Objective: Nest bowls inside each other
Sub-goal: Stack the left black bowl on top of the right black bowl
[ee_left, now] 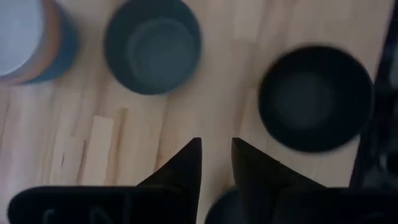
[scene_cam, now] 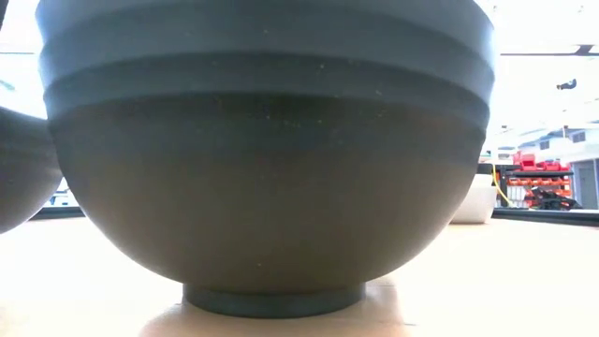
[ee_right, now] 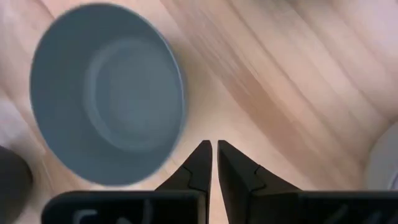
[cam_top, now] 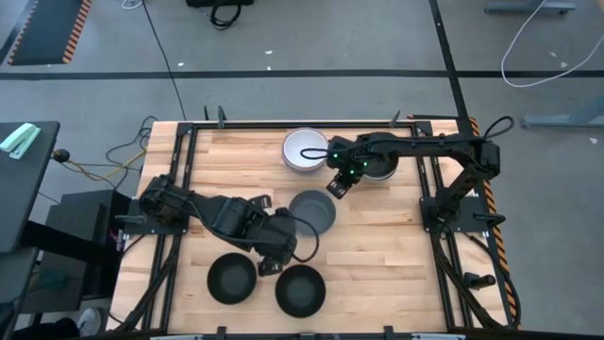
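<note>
Matt, seemingly plastic black bowl (scene_cam: 267,150) (faintly speckled) on smooth pale wood-plank table (cam_top: 377,264).

L arm (cam_top: 222,215) high, jaws slightly apart — empty | R arm (cam_top: 415,149) stretched, jaws near-closed — empty

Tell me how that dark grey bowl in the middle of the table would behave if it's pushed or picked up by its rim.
The dark grey bowl looks rigid, so it probably keeps its shape. It appears smooth, so it may slide on the wooden table rather than tip.
</note>
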{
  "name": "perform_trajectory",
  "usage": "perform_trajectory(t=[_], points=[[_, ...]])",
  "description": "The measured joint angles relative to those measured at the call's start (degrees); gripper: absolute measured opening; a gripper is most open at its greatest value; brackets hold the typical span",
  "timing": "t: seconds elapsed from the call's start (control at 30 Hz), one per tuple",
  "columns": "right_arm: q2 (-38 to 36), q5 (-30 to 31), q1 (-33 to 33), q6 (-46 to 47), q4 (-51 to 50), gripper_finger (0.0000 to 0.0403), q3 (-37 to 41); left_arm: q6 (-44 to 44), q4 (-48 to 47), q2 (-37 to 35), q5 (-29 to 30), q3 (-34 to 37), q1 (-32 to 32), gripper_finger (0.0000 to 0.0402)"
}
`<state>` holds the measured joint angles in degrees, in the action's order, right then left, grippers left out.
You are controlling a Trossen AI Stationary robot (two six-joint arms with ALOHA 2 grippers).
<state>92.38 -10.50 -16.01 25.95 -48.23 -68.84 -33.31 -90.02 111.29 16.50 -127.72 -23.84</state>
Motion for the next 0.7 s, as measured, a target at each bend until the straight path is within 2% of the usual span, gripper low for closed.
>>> perform_trajectory(t=[0.2, 0.33, 0.7], points=[[0.0, -2.54, -2.83, -9.16, -1.68, 0.0034, 0.0, -12.09, -0.02, -0.47, 2.92, 0.0, -0.16, 0.0095], [-0.01, -4.44, -3.67, -12.13, -1.64, 0.0034, 0.0, -15.86, 0.05, -0.31, 4.25, 0.12, -0.58, 0.0089], [-0.02, -4.64, -0.62, -11.91, 0.21, 0.0052, 0.02, -24.59, 0.02, -0.36, 4.19, 13.75, -1.6, 0.0082]])
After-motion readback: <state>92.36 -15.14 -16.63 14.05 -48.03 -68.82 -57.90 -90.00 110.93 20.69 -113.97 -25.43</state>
